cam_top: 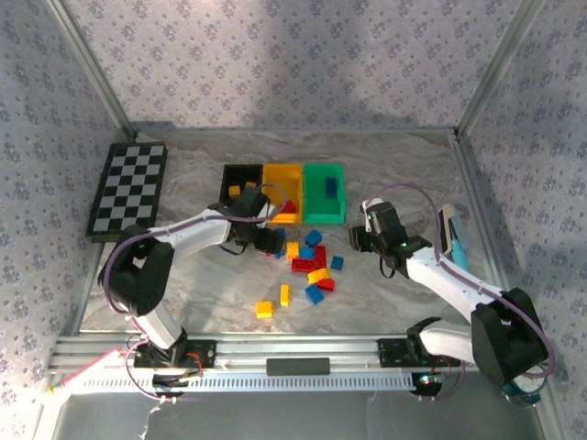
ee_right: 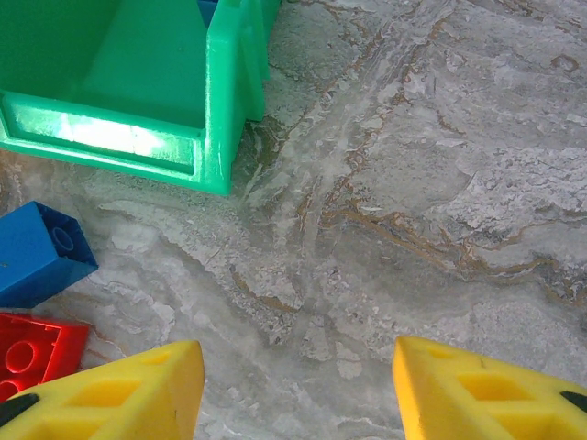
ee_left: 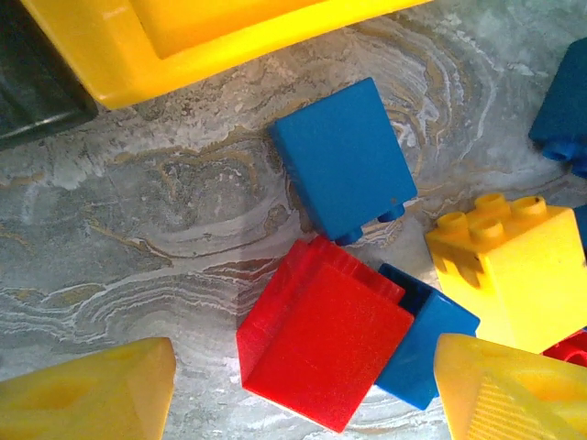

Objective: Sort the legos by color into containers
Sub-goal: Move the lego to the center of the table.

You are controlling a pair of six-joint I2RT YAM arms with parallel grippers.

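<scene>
Where L gripper (ee_left: 303, 362) gapes, red lego (ee_left: 321, 344) sits.

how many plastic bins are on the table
3, in a row, left to right: the black rectangular plastic bin, the yellow plastic bin, and the green plastic bin. None appears to be hidden.

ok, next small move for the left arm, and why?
Probably lower the left gripper and close on the red brick: the jaws stand open with that brick between them, nothing held. A blue brick lies against it, so I'd close slowly.
</scene>
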